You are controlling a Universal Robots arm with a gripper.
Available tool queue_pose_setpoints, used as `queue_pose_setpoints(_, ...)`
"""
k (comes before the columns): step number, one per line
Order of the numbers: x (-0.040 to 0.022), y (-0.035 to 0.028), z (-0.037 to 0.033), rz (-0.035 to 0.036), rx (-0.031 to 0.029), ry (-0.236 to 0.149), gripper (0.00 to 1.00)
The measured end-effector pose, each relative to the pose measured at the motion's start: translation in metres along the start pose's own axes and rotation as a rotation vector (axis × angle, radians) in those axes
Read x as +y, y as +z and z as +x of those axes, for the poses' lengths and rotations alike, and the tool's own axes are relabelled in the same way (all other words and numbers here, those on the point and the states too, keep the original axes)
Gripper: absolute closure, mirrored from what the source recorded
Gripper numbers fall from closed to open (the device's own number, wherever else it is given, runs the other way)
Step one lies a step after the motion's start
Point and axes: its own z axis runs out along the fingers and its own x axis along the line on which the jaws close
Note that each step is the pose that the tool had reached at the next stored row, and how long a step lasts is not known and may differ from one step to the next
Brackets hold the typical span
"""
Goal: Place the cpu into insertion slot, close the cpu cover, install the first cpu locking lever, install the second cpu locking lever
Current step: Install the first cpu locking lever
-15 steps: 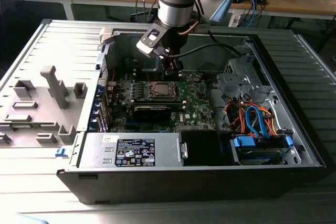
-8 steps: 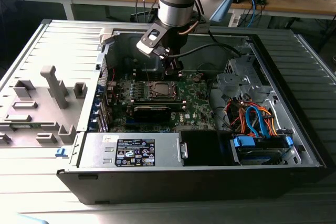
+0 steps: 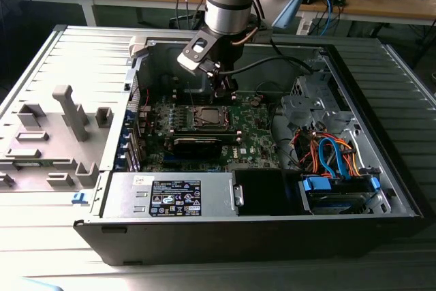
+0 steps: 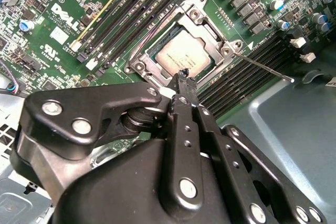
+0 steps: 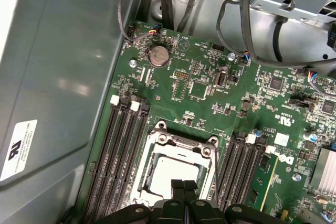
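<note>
Within the open computer case (image 3: 272,236), the tool (image 4: 184,76) is clenched at the edge of the cpu cover (image 4: 210,31), hiding that edge; the cpu (image 4: 186,53) shows through the window.

The board (image 4: 47,19) is green, dotted with small black chips and silver-topped capacitors. The cpu (image 4: 184,56) has a dull silver-grey top, framed by the silvery cover (image 4: 150,67). The memory slots (image 4: 142,6) are black with white clips, and one has a yellow stripe along it. The gripper (image 4: 182,75) is matte black with silver screws. In the exterior view the case (image 3: 68,52) is black, and the cables (image 3: 327,151) are orange, blue and red.
</note>
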Motion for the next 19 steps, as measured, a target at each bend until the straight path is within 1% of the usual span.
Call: queue_pose_setpoints(19,0.0,0.0,0.0,0.0,-0.0004,-0.017,0.89)
